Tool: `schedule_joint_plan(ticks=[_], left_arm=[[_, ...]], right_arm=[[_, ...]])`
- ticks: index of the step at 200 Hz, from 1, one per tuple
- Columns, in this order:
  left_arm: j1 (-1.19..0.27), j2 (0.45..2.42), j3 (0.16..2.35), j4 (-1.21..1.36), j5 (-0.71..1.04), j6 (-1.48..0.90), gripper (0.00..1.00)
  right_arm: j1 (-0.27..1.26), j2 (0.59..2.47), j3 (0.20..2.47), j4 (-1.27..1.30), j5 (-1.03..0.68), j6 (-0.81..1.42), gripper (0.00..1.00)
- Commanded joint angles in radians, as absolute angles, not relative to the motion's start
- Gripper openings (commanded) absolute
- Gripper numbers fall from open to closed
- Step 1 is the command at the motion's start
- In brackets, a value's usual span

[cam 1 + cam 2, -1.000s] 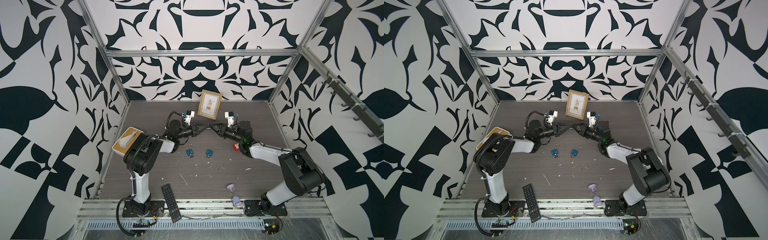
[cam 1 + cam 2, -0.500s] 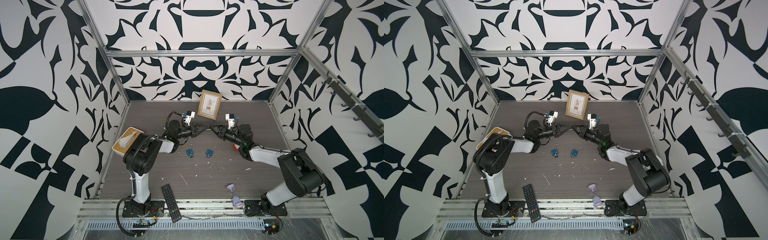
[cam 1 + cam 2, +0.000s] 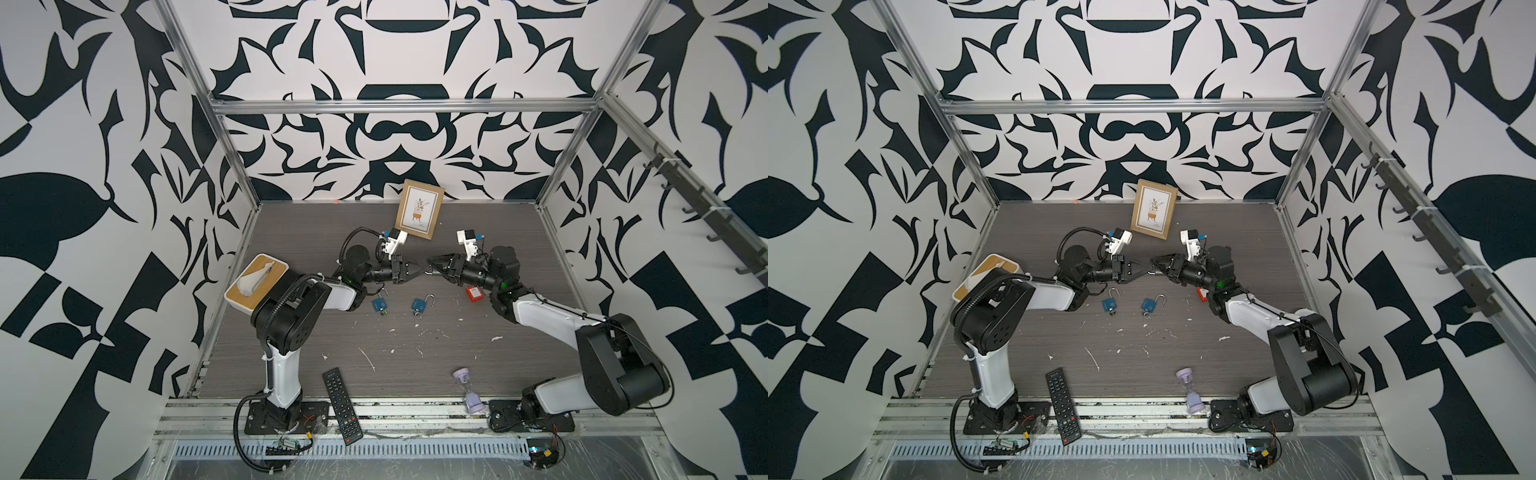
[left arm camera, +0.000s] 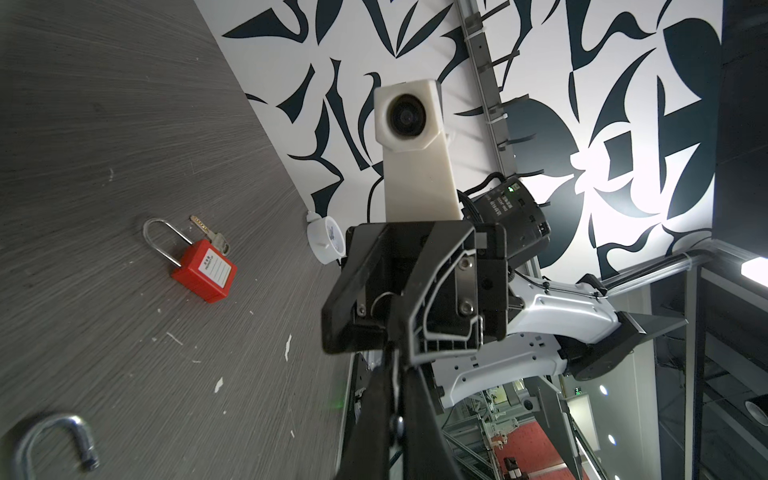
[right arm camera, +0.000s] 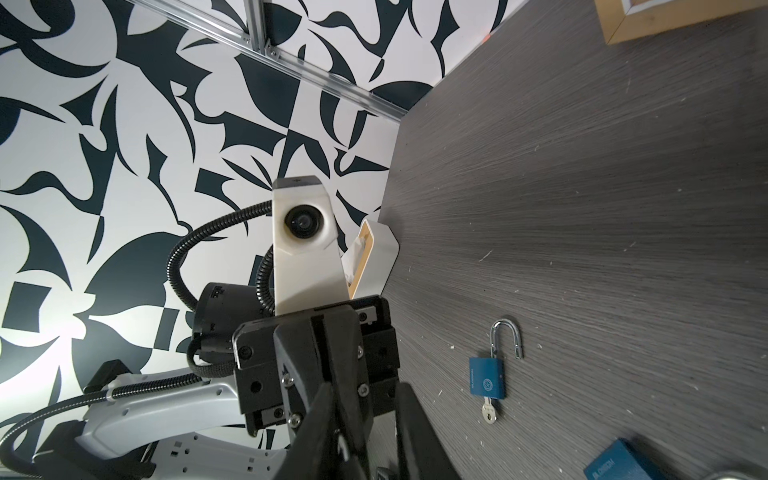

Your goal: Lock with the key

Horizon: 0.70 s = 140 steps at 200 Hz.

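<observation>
Above the grey wood-grain tabletop [image 3: 415,374], the left gripper [image 3: 417,271] has its fingers clenched on a small silver key [image 3: 427,272]. It meets the right gripper [image 3: 435,266] tip to tip. That gripper's fingers stand slightly parted around the key's wire ring [image 4: 381,299]. Two blue padlocks [image 3: 379,305] [image 3: 420,305] lie below, shackles open. A red padlock [image 3: 475,293] lies beside the right arm.

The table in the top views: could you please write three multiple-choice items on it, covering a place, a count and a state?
1. Where does the picture frame stand?
A. Front edge
B. Table middle
C. By the back wall
2. How many blue padlocks lie on the table?
A. Two
B. One
C. Four
3. Their shackles are:
A. Missing
B. Open
C. Shut
Key: C, it stands at the rear; A, a pair lies mid-table; B, each has one end free.
</observation>
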State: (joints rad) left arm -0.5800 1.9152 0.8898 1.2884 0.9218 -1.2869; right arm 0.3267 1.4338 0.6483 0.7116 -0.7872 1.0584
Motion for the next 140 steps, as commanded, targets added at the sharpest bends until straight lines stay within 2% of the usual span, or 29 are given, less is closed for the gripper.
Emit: schedule_joint_plan(ticks=[1,58,117,140], left_arm=[[-0.593,1.912,0.890,1.404,0.975,-1.307,0.00],[-0.565,1.923,0.878,1.426,0.946,-1.328,0.00],[-0.558,1.945,0.885,1.426,0.942,-1.351,0.00],[-0.558,1.949,0.888,1.426,0.946,-1.351,0.00]], right_arm=[[0.323,1.419,0.642,0.705,-0.811,1.038,0.27],[0.280,1.351,0.602,0.652,-0.823,1.024,0.41],[0.273,1.281,0.573,0.617,-0.861,1.015,0.43],[0.271,1.246,0.565,0.590,-0.859,1.002,0.39]])
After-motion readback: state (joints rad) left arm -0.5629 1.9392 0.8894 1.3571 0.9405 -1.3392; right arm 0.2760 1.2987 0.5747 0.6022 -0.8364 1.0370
